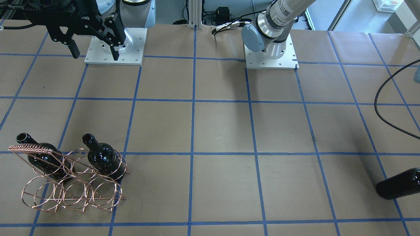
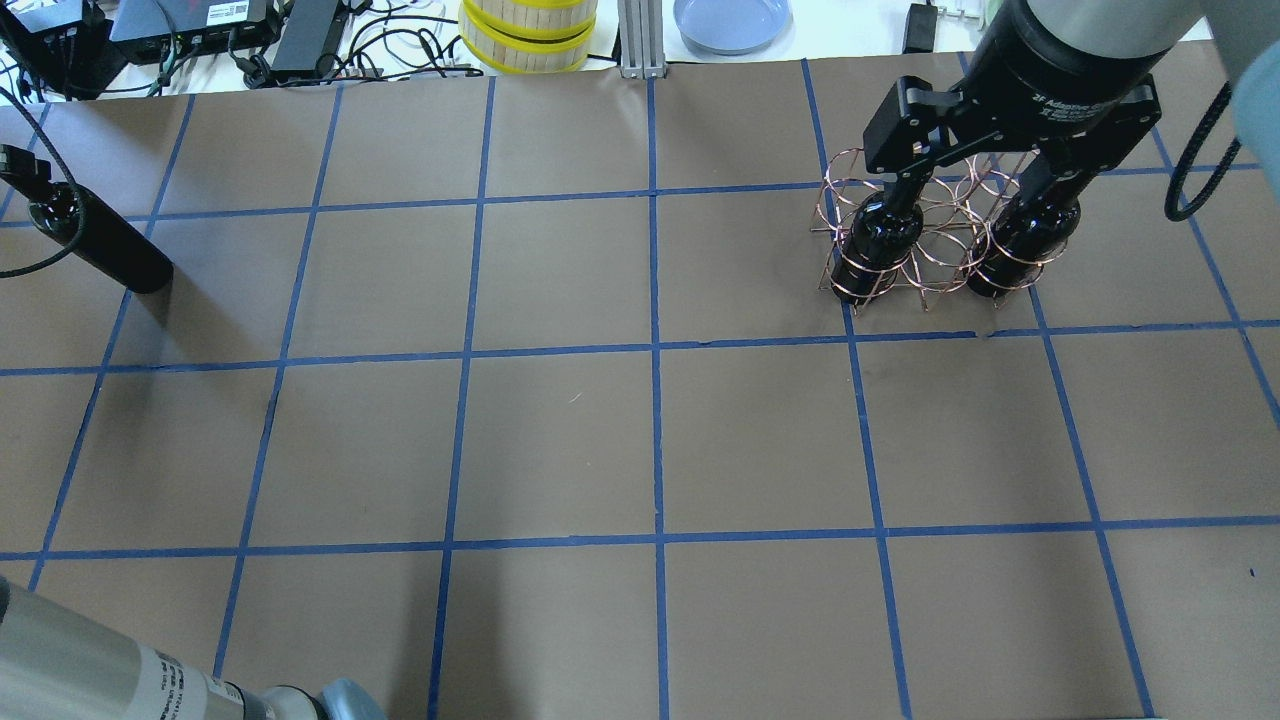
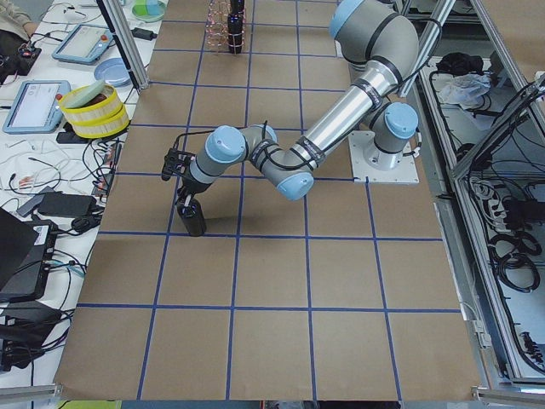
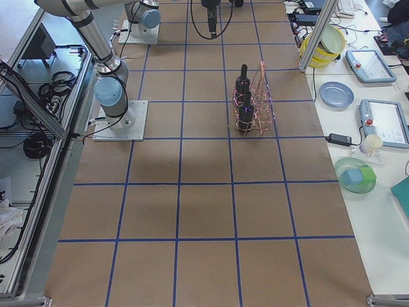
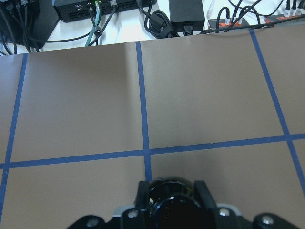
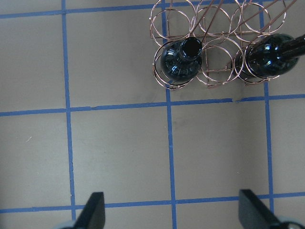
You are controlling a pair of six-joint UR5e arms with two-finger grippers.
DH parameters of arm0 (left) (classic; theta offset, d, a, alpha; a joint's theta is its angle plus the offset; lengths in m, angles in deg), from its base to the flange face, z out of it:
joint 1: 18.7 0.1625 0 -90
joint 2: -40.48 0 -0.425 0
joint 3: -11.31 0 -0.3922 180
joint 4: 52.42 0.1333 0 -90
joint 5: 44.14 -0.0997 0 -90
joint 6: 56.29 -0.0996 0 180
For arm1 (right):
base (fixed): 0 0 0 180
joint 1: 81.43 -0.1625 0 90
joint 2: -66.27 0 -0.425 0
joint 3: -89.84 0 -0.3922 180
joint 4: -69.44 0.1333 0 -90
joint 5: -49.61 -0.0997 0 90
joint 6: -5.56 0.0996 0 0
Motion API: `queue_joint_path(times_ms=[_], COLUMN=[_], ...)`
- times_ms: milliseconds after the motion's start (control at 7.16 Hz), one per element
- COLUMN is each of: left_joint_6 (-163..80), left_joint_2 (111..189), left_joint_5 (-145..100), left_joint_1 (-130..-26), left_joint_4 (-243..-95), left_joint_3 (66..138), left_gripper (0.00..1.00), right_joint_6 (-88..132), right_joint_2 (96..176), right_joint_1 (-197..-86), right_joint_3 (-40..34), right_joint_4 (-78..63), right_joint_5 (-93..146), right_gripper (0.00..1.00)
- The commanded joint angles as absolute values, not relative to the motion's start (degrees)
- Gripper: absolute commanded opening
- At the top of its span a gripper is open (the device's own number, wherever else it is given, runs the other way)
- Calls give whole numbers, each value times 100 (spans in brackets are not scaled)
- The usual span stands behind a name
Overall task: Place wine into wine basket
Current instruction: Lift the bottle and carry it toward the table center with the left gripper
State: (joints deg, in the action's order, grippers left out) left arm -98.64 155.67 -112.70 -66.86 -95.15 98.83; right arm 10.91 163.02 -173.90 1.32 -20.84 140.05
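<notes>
A glossy black wine bottle (image 3: 193, 220) stands at the table's left end; it also shows in the overhead view (image 2: 105, 248) and the front view (image 1: 398, 184). My left gripper (image 5: 170, 190) is closing on its top, one finger on each side. The copper wire wine basket (image 2: 930, 235) stands at the far right. Two more black bottles (image 6: 181, 64) (image 6: 271, 59) stand in its two outer front rings; the middle ring is empty. My right gripper (image 6: 174, 212) hangs high above the table beside the basket, wide open and empty.
A yellow-rimmed stack (image 2: 528, 35), a blue plate (image 2: 732, 20) and cables lie beyond the table's far edge. A black cable (image 1: 387, 111) hangs over the table near the left arm. The arm bases (image 1: 270, 60) sit at the robot's side.
</notes>
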Motion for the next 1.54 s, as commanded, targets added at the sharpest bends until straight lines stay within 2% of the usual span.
queue_joint_path(times_ms=[0, 140, 559, 977, 1396], left_joint_6=[-9779, -9769, -9665, -8928, -6561], left_joint_2=[15518, 15448, 15142, 14316, 13718], left_joint_5=[-11296, -11331, -11497, -12035, -12833], left_joint_1=[-6686, -6686, -6939, -7844, -9633], left_joint_4=[-9662, -9985, -10250, -10524, -10551], left_joint_3=[9877, 9859, 9859, 10428, 10973], left_gripper=[26, 11, 9, 6, 6], right_joint_6=[1145, 1145, 1163, 1172, 1163], right_joint_2=[16287, 16252, 16269, 16260, 16251], right_joint_1=[-17389, -17389, -17389, -17389, -17389], right_joint_3=[125, 125, 125, 125, 125], right_joint_4=[-2073, -2082, -2073, -2065, -2073], right_joint_5=[14022, 13987, 14039, 13987, 14022], right_gripper=[100, 100, 100, 100, 100])
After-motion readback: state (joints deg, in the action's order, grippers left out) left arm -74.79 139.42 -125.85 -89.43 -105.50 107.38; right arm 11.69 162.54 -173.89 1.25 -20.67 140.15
